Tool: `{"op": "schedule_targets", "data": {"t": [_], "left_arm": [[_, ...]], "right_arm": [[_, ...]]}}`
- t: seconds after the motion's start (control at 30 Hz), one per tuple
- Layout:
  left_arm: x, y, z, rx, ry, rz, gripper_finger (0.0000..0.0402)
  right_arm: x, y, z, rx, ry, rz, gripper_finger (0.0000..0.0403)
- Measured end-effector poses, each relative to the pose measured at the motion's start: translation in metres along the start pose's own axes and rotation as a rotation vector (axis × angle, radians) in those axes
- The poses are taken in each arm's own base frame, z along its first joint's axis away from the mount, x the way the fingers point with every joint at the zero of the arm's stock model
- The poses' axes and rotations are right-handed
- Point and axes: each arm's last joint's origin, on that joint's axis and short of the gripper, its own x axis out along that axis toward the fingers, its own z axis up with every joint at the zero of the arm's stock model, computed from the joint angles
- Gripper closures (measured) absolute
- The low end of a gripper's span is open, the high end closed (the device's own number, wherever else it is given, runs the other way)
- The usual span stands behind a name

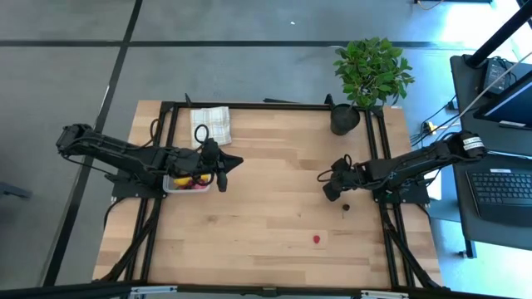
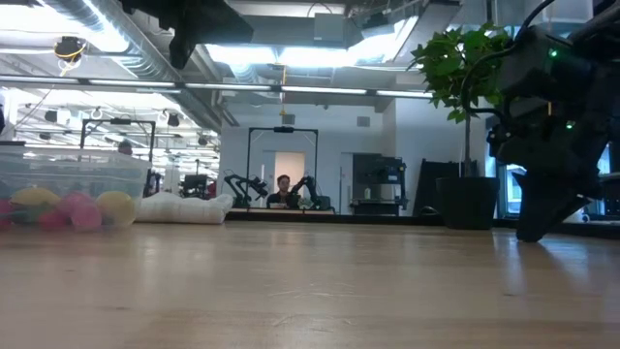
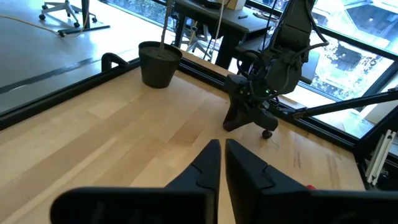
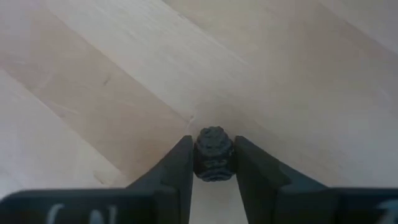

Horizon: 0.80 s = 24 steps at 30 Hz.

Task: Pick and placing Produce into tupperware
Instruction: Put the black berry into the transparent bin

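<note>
The right gripper [image 4: 214, 163] was down at the worktop [image 1: 266, 208] on its right side, its jaws pressed against either side of a small dark, bumpy berry-like piece [image 4: 214, 154] sitting on the wood. A red piece [image 1: 317, 239] sat alone nearer the front edge, well apart from both arms.

Over on the left, the left gripper [image 1: 229, 162] hung just past the tupperware [image 1: 187, 183], its jaws brought together with nothing between them. The clear tub already held yellow and pink pieces, seen through its wall from table height [image 2: 73, 208]. A folded checked cloth [image 1: 209, 124] lay behind the tub, and a potted plant [image 1: 370, 75] stood at the far right corner. A person [image 2: 283, 192] sat far back in the room.
</note>
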Motion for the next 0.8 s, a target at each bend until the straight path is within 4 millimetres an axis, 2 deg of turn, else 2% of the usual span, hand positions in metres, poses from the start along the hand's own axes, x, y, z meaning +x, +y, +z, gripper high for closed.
{"op": "schedule_targets", "data": {"t": [0.2,0.4,0.63,0.8], "left_arm": [[0.0000,0.0000,0.0000,0.000,0.000,0.000,0.0395],[0.0000,0.0000,0.0000,0.000,0.000,0.000,0.0401],[0.0000,0.0000,0.0000,0.000,0.000,0.000,0.0386],[0.0000,0.0000,0.0000,0.000,0.000,0.000,0.0374]], "right_arm": [[0.0002,0.0001,-0.0002,0.007,0.006,0.003,0.0289],[0.0002,0.0001,-0.0003,0.006,0.009,0.005,0.0303],[0.0003,0.0001,-0.0005,0.005,0.012,0.006,0.0293],[0.0003,0.0001,-0.0005,0.001,0.013,0.006,0.0301]]}}
